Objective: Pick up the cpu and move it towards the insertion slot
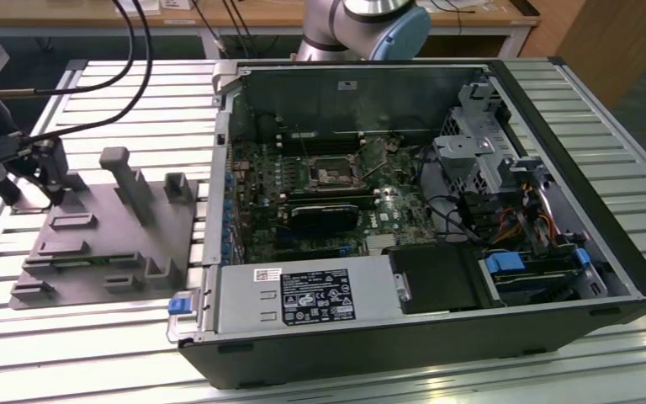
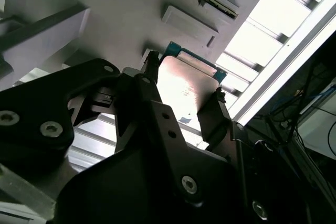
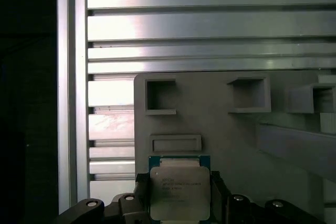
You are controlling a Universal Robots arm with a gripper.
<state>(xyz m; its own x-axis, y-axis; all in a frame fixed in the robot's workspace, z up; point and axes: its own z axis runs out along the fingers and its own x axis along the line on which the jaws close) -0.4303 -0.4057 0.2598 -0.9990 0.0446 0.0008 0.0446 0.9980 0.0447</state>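
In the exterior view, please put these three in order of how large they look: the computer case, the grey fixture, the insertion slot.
1. computer case, clearly the largest
2. grey fixture
3. insertion slot, by far the smallest

The differences are wide, so nearness to the camera should not change this order.

- i see the fixture (image 1: 110,244) on the slatted table (image 1: 592,109), at the exterior view's left of the computer case (image 1: 436,353).
- the insertion slot (image 1: 332,175) lies inside the case, on the motherboard (image 1: 267,240), well apart from the fixture.
- my gripper (image 1: 54,189) stands over the fixture's edge, the cpu (image 3: 178,192) clamped between its fingers.
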